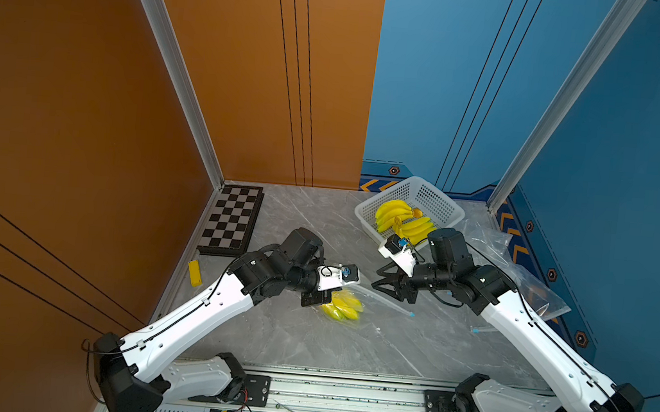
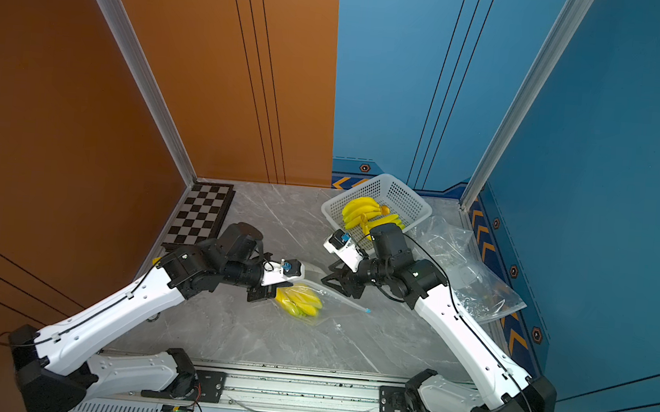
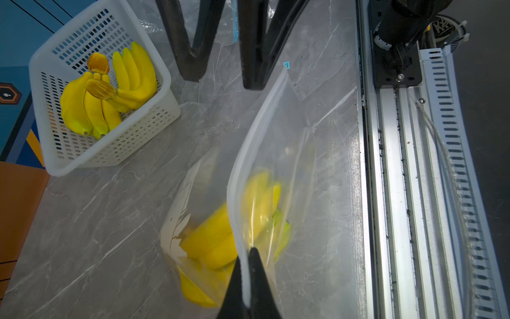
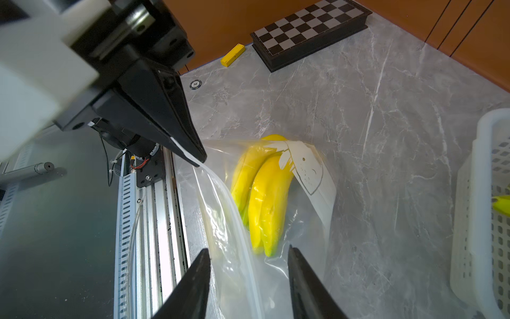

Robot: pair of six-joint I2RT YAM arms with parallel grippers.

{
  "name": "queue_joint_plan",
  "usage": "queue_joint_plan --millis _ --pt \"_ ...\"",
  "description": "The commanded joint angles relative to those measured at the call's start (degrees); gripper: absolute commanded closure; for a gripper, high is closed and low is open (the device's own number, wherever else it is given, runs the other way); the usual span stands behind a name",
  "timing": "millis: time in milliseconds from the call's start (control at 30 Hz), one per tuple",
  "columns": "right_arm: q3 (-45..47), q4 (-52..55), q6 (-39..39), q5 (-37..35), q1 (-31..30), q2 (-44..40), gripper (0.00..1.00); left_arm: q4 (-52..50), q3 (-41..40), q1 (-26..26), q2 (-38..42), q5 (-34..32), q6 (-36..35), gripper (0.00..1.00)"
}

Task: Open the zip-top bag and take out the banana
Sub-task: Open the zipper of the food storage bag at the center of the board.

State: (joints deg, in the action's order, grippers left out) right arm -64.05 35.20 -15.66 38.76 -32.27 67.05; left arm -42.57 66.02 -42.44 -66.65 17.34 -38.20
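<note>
Clear zip-top bag (image 3: 276, 132) sits rim-pinched in the left tool (image 3: 247, 254); right tool (image 4: 248, 251) gapes empty beside it; banana (image 4: 265, 198) not yet out.

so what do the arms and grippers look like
The left arm and right arm have white shells with black joints and bases, and a thin black cable is clipped along each. Each wrist has a white wrist block. The left gripper and right gripper have black, tapering, wedge-shaped fingers.

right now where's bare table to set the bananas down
Bare grey marble table between black-and-white chessboard and white mesh basket; also the strip between clear zip-top bag and metal rail. Crowded: crumpled plastic bags beside the basket.
</note>
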Motion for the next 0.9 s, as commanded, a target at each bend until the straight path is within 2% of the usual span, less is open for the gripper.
queue_joint_plan --millis 0,167,300,467,633,733,867 --pt "2.41 0.13 -1.72 -0.17 -1.12 -1.03 0.53 -1.91 -0.36 0.64 1.88 -2.42 -2.56 1.00" --pt "3.43 1.03 -3.17 -1.32 -4.22 1.72 0.54 -1.82 0.22 3.54 5.15 -0.90 -2.25 1.00" --pt "2.57 0.25 -3.09 -1.33 -9.76 5.30 0.55 -1.77 -1.05 4.95 6.48 -1.13 -1.66 1.00" --pt "2.20 -5.75 1.44 -2.02 -18.35 10.20 0.56 -0.68 -2.96 6.19 7.84 -3.96 -1.36 1.00" --pt "3.33 -20.42 11.75 -2.71 -24.22 11.00 0.56 2.58 -5.77 8.34 9.35 -6.26 -1.20 1.00" --pt "3.34 -21.92 14.77 -4.68 -25.00 10.25 0.56 3.80 -6.25 9.30 9.54 -4.21 -0.50 1.00" --pt "8.03 -22.56 16.43 -8.09 -21.50 4.37 0.55 3.95 -6.60 9.05 9.35 -3.09 -0.73 1.00"
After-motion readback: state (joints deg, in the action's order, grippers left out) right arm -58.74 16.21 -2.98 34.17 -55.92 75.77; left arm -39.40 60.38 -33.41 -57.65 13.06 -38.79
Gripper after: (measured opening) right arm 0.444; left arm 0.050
